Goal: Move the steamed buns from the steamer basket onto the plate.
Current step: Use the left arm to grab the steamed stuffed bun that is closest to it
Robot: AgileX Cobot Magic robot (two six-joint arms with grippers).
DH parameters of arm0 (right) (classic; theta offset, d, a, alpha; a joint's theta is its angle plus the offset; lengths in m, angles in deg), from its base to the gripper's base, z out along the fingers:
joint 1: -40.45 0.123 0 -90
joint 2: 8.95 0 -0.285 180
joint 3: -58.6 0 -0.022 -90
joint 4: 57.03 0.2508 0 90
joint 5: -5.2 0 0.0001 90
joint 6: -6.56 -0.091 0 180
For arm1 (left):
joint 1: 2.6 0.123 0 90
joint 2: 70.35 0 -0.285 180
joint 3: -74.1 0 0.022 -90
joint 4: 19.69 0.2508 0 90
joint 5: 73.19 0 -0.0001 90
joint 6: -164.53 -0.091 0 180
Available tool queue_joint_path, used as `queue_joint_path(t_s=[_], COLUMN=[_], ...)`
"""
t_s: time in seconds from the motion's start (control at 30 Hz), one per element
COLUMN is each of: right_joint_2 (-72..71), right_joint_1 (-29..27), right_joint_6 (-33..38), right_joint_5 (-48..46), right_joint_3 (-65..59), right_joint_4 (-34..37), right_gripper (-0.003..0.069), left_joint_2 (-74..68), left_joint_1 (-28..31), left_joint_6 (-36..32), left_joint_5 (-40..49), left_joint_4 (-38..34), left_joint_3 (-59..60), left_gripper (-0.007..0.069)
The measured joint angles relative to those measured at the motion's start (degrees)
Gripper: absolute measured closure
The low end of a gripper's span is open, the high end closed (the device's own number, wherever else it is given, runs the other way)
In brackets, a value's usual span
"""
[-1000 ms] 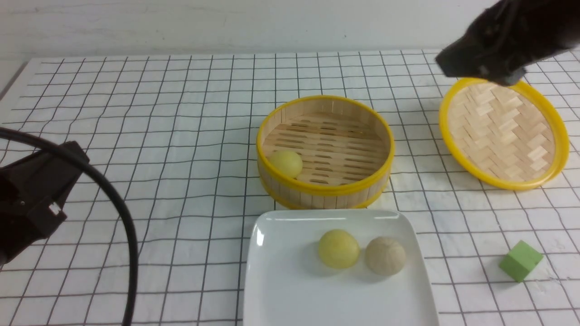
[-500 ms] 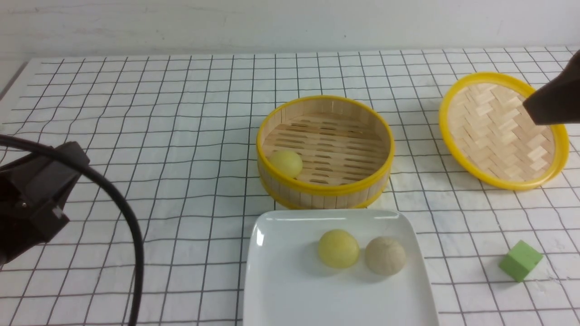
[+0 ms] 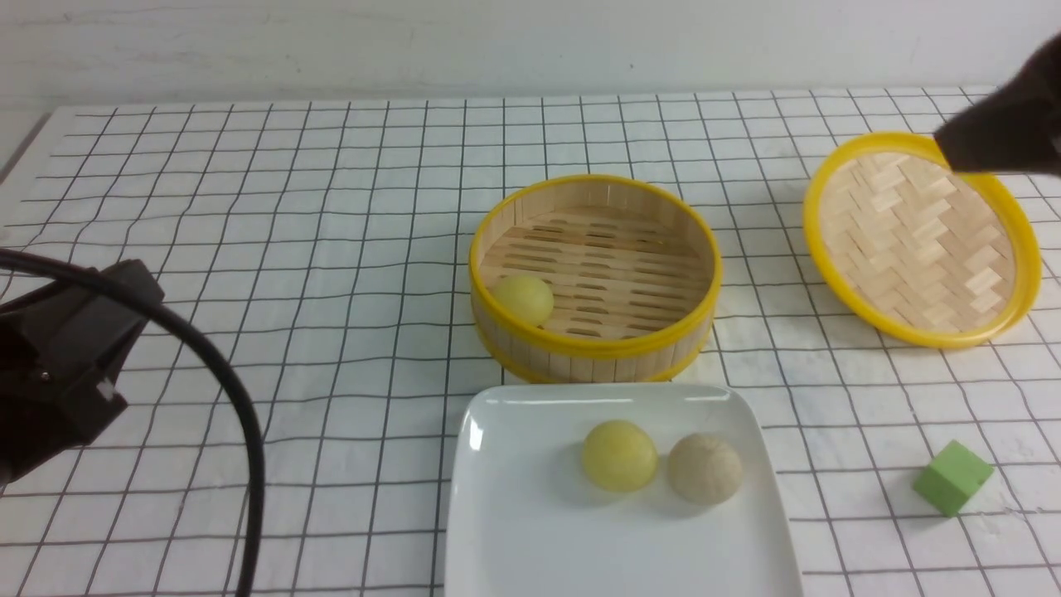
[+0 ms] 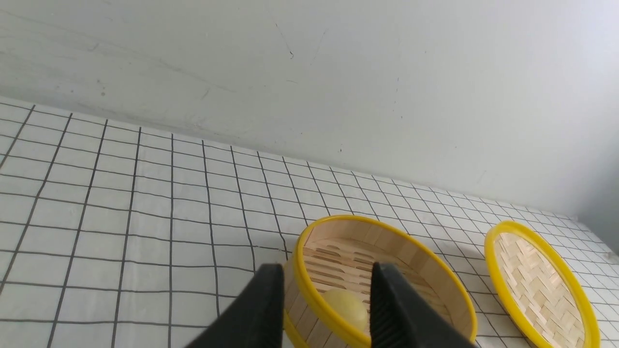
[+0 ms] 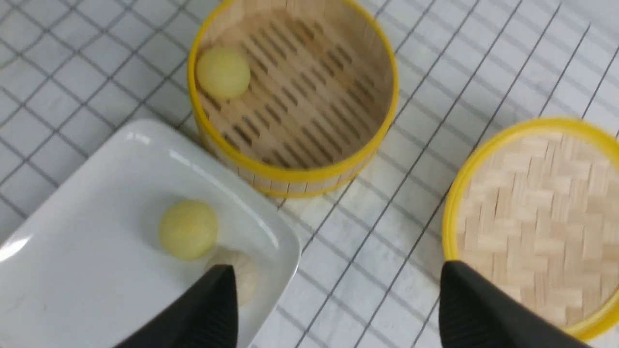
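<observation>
The steamer basket point(image 3: 593, 352) stands mid-table with one pale yellow bun point(image 3: 522, 299) at its left wall. On the white plate point(image 3: 530, 531) in front of it lie a pale yellow bun point(image 3: 619, 455) and a beige-white bun point(image 3: 705, 468), side by side. My left gripper point(image 4: 325, 295) is open and empty, well above the table at the left, pointing at the basket point(image 4: 435, 261) and its bun point(image 4: 346, 304). My right gripper point(image 5: 338, 290) is wide open and empty, high above the plate point(image 5: 72, 280), basket point(image 5: 290, 174) and lid. One right finger point(image 5: 213, 309) partly hides the beige bun point(image 5: 244, 273).
The shallow woven lid point(image 3: 920, 239) lies right of the basket, with my right arm point(image 3: 1003, 124) over its far right rim. A green cube point(image 3: 951, 478) sits right of the plate. My left arm point(image 3: 58, 365) and its black cable point(image 3: 240, 464) are at the front left.
My right arm has pulled back from over the lid's far left rim towards the right edge of the view, then risen slightly. The left arm and the buns have not moved.
</observation>
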Motion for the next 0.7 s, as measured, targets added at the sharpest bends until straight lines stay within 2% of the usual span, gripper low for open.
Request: queue_joint_path(t_s=[0.1,0.23,0.27,0.37,0.6,0.7], right_joint_2=[0.1,1.6,1.7,5.0,14.7,18.9], right_joint_1=[0.0,0.0,0.0,0.0,-0.1,-0.8], right_joint_6=[0.5,0.9,0.9,1.0,1.0,0.2], right_joint_5=[7.2,21.9,22.5,32.4,42.2,44.1], right_joint_3=[0.0,0.0,0.0,0.0,-0.1,-0.1], right_joint_4=[0.1,0.1,0.1,-2.3,-10.5,-11.7], right_gripper=[0.0149,0.0214,0.0217,0.0268,0.0338,0.0361], left_joint_2=[0.0,0.0,0.0,0.0,0.0,0.0], left_joint_1=[0.0,0.0,0.0,0.0,0.0,0.0], left_joint_6=[0.0,0.0,0.0,0.0,0.0,0.0], left_joint_5=[0.0,0.0,0.0,0.0,0.0,0.0], left_joint_4=[0.0,0.0,0.0,0.0,0.0,0.0], left_joint_3=[0.0,0.0,0.0,0.0,0.0,0.0], left_gripper=[0.0342,0.0342,0.0342,0.0342,0.0342,0.0342])
